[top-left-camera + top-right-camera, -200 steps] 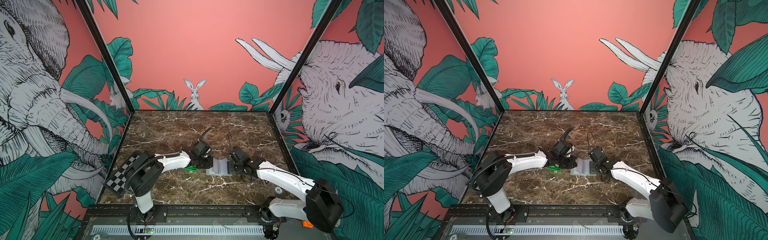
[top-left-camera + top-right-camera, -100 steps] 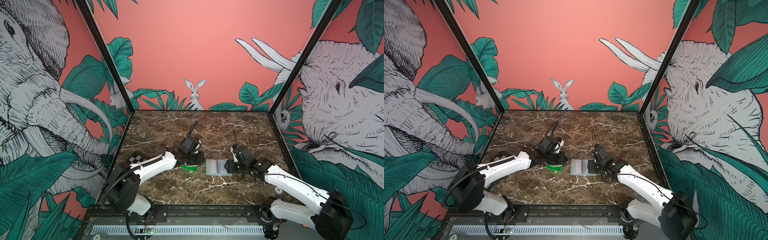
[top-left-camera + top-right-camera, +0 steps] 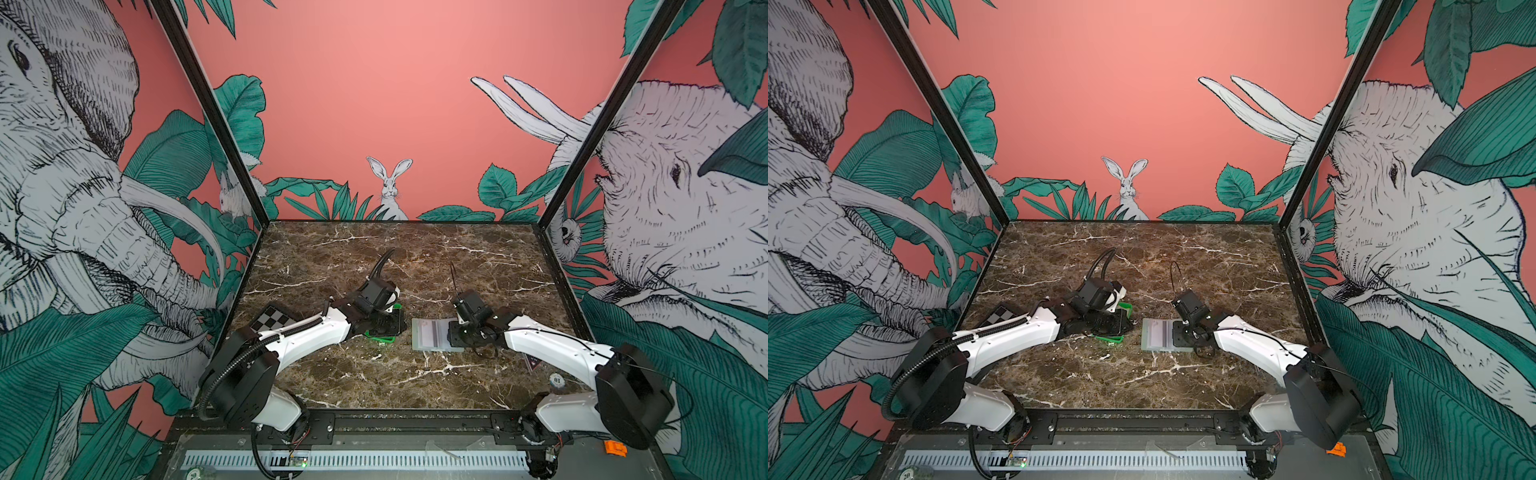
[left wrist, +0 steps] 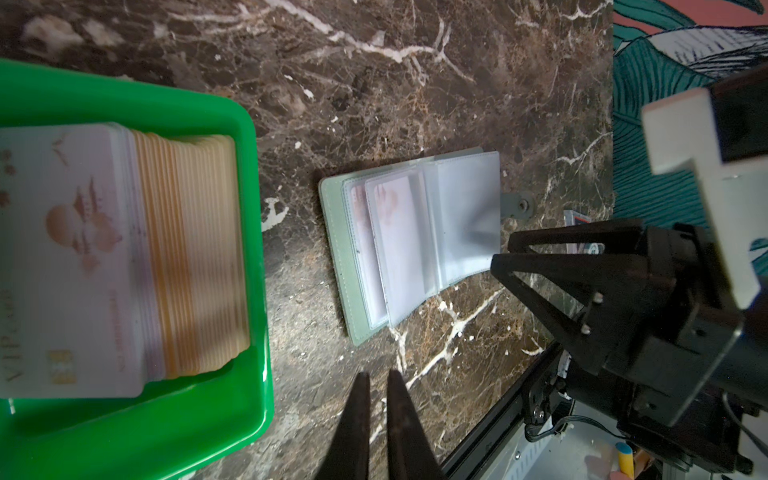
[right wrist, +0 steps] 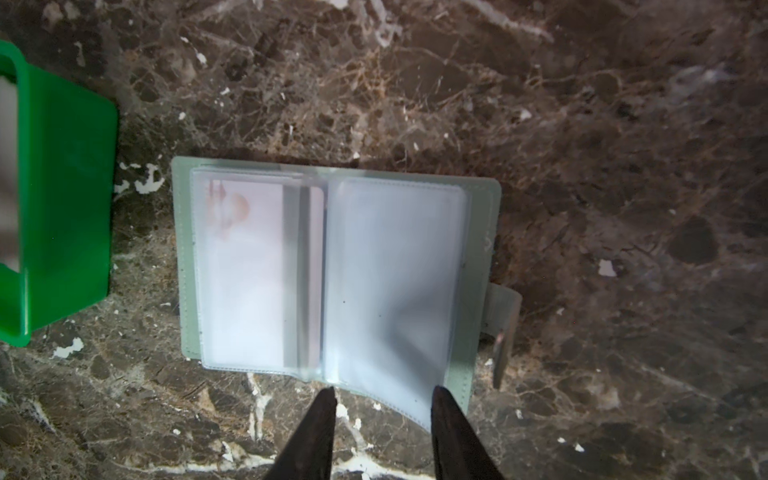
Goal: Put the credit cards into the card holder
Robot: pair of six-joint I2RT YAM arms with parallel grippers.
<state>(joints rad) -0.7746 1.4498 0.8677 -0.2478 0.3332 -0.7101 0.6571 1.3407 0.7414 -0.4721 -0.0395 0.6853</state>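
Note:
The credit cards [image 4: 83,257] lie as a fanned stack, pale pink on top and tan-orange below, in a bright green tray [image 4: 166,415]. The card holder [image 5: 332,270] lies open on the marble, sage green with clear sleeves. A pale pink card [image 5: 257,270] sits in its tray-side sleeves, and the other sleeve looks empty. My left gripper [image 4: 376,376] is shut with nothing in it, over bare marble between tray and holder. My right gripper [image 5: 384,390] is open at the holder's edge, where a curled sleeve corner lies between its fingertips. Both top views show the holder [image 3: 432,334] between the grippers.
The tray [image 3: 380,338] lies mostly under my left gripper [image 3: 384,326]. A checkerboard plate [image 3: 274,320] lies by the left wall. A small card [image 3: 533,363] and a round token [image 3: 557,379] lie near the right arm's base. The holder's snap strap [image 5: 503,307] sticks out on its far side from the tray.
My left gripper has drawn back from the holder to the tray. The right gripper's jaws have narrowed beside the holder. My left gripper is now higher over the table.

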